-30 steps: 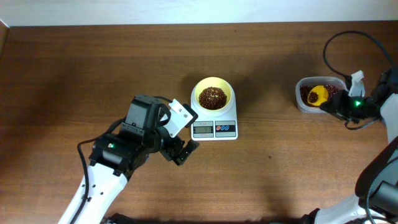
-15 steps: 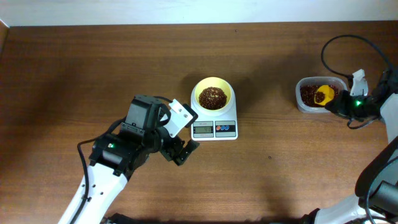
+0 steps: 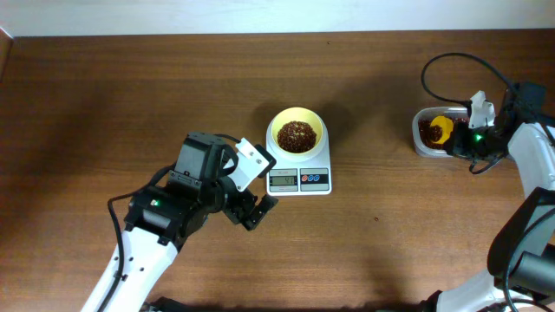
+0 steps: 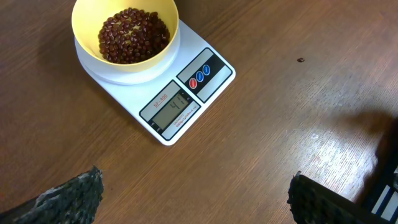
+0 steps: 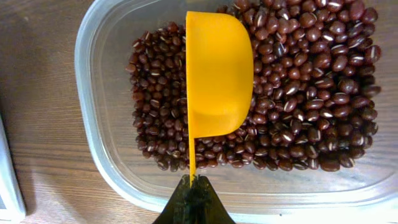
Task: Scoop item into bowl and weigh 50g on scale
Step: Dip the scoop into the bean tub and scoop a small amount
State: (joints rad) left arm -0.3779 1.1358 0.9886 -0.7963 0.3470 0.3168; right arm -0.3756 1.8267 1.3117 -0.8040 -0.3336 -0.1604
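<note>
The yellow bowl point(image 3: 297, 133) sits on the white scale point(image 3: 299, 178) at the table's middle, with reddish-brown beans point(image 3: 296, 135) in it; both also show in the left wrist view, bowl point(image 4: 126, 37), scale point(image 4: 186, 102). My left gripper point(image 3: 257, 208) is open and empty, just left of and in front of the scale. My right gripper point(image 5: 194, 186) is shut on the handle of a yellow scoop point(image 5: 217, 71). The scoop is turned on its side over the beans point(image 5: 298, 93) in the clear container point(image 3: 445, 132).
The clear plastic container point(image 5: 102, 130) stands at the right side of the table, its near rim under my right gripper. A black cable point(image 3: 451, 65) loops above it. One stray bean point(image 4: 301, 60) lies on the wood right of the scale.
My right arm has swung left, and the scoop has shifted left within the container. The left arm, bowl and scale have not moved.
</note>
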